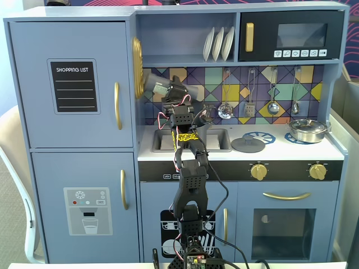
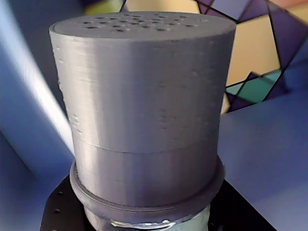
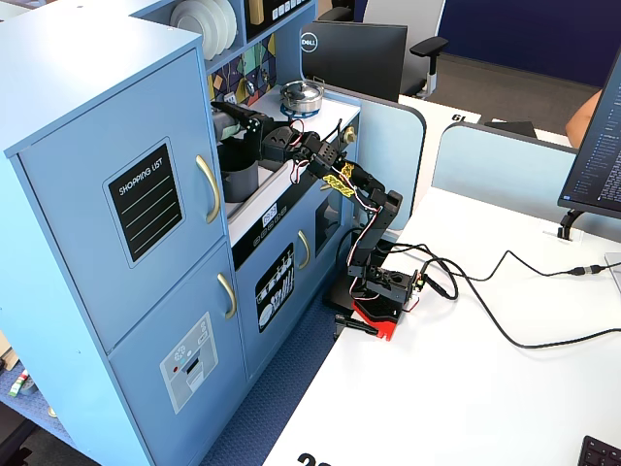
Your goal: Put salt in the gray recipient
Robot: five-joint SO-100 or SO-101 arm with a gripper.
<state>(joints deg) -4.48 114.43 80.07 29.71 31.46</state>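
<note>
My gripper (image 1: 169, 88) is shut on the salt (image 1: 157, 87), a slim gray shaker. I hold it tipped on its side, high above the counter, with the cap toward the left wall. In the wrist view the perforated cap (image 2: 144, 96) fills the frame, a strip of pale green label (image 2: 192, 224) shows below it, and a black finger (image 2: 60, 214) shows at the bottom edge. In the other fixed view the salt (image 3: 225, 118) lies nearly level in the gripper (image 3: 245, 124), just above the dark gray recipient (image 3: 238, 180) on the counter. The arm hides the recipient in the front fixed view.
A shiny silver pan (image 1: 307, 130) sits on the right burner and a flat gray lid (image 1: 248, 144) on the left burner. Utensils (image 1: 273, 106) hang on the tiled back wall. A shelf with white plates (image 1: 219, 43) is close above. The fridge wall (image 1: 132, 101) is at the left.
</note>
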